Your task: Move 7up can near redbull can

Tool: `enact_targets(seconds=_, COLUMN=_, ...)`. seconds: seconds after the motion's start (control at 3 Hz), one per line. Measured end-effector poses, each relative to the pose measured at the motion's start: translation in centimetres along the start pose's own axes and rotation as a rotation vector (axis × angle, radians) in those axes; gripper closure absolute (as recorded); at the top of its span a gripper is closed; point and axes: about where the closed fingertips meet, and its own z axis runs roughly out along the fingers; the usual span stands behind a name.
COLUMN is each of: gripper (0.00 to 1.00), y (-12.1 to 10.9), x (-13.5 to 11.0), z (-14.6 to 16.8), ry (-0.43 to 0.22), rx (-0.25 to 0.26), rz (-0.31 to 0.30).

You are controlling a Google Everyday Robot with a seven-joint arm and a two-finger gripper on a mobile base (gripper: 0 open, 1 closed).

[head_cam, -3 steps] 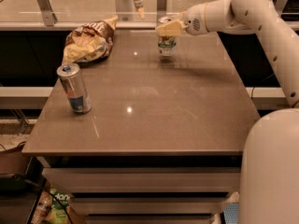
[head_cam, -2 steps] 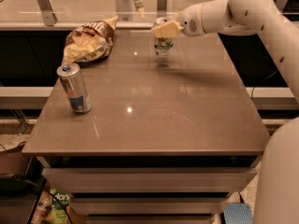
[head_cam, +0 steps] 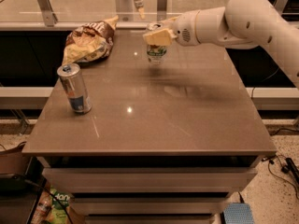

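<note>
The 7up can (head_cam: 156,53), short, white and green, hangs a little above the brown table (head_cam: 187,120) at the back middle. My gripper (head_cam: 158,34) is shut on its upper part, coming in from the right on a white arm. The redbull can (head_cam: 74,88), tall, slim, silver and blue, stands upright near the table's left edge, well to the left and nearer the front than the 7up can.
A crumpled brown and yellow chip bag (head_cam: 89,43) lies at the back left, behind the redbull can. A glass railing with metal posts (head_cam: 44,3) runs behind the table. Drawers sit below the tabletop.
The gripper has carried the 7up can to the left and lifted it slightly off the table. The redbull can and chip bag have not moved.
</note>
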Motion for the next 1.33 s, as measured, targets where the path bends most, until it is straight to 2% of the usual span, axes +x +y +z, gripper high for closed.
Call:
enact_targets(seconds=0.67, gripper=1.00, y=4.6, x=0.7, z=-0.6, ry=-0.046, rx=0.010, rz=-0.010)
enact_targets(seconds=1.33, gripper=1.00, y=8.9, x=1.9, z=-0.9, ry=-0.028, rx=-0.008, rz=-0.011)
